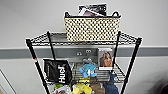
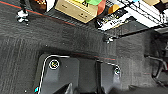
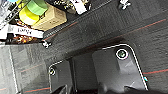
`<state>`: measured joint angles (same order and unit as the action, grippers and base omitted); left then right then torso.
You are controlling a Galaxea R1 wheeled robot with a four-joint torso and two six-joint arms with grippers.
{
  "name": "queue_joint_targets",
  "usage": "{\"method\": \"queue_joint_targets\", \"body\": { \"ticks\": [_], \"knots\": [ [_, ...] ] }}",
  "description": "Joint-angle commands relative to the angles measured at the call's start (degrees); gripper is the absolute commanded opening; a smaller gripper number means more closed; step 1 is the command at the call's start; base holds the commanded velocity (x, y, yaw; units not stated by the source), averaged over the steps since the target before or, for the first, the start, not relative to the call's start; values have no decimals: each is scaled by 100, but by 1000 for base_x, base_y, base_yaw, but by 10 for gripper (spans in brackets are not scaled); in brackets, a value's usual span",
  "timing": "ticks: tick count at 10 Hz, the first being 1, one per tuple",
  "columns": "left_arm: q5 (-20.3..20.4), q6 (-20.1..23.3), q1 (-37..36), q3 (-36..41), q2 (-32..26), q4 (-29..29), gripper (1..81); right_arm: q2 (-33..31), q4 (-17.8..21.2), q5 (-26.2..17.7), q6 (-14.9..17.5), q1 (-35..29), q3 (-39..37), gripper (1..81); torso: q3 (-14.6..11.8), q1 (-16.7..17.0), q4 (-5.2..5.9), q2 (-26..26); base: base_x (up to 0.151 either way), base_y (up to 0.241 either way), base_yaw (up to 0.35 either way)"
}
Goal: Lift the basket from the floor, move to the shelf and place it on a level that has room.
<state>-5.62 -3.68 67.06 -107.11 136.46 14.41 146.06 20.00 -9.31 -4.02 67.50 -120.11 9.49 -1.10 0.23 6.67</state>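
The basket (image 1: 92,28) sits upright on the shelf's (image 1: 130,67) top level (image 1: 51,38), against the far wall, with dark flat items sticking out of it. Plush toys (image 1: 88,70) and a black bag (image 1: 58,70) crowd the tier below. Both claws are wide open; both wrist views look down on the floor (image 2: 22,50).

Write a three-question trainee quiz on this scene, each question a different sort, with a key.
1. True or false: the basket stands on the top tier of the shelf.
2. Which lies on the tier below the basket? A) a blue plush toy B) a kettle C) a folded towel
3. Fill in: the black bag on the lower tier is printed with ___ lettering.

Key: 1 true; 2 A; 3 white.
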Motion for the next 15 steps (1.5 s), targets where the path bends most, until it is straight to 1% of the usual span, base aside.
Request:
{"method": "queue_joint_targets", "body": {
  "ticks": [1, 2, 5, 6, 8, 9, 10, 13, 15],
  "knots": [
    [-273, 43, -146, -204, 144, -245, 811, 232, -5, -220, 234, -92, -378, 811, 0, 0, 0, 0, 0, 0, 0],
    [-264, 43, -40, -329, 294, -439, 811, 339, 3, -211, 297, 14, -512, 811, 0, 0, 0, 0, 0, 0, 0],
    [-273, 43, 277, -1427, 1077, -632, 811, 760, -5, 26, 454, 374, -1072, 811, -2, 4, 0, 5, 0, 0, 0],
    [-273, 43, 373, -1717, 1288, -685, 811, 963, -5, 26, 569, 471, -1382, 811, -5, 4, 0, 5, 0, 0, 0],
    [-273, 43, 515, -2208, 1612, -826, 811, 1401, -14, 122, 648, 691, -2109, 811, -6, 6, 0, 6, 0, 0, 0],
    [-273, 43, 584, -2447, 1762, -878, 811, 1543, -5, 149, 745, 778, -2314, 811, -6, 9, 0, 6, 0, 0, 0],
    [-273, 43, 646, -2787, 1980, -983, 811, 1657, -5, 262, 780, 875, -2428, 811, -9, 9, 0, 6, 0, 0, 0],
    [-273, 43, 787, -3526, 2421, -1054, 811, 1911, -66, 596, 851, 1112, -2673, 811, -11, 13, 0, 9, 0, 0, 0],
    [-273, 43, 849, -3842, 2579, -1089, 811, 2271, -180, 905, 851, 1280, -3181, 811, -13, 13, 0, 9, 0, 0, 0]
  ]
}}
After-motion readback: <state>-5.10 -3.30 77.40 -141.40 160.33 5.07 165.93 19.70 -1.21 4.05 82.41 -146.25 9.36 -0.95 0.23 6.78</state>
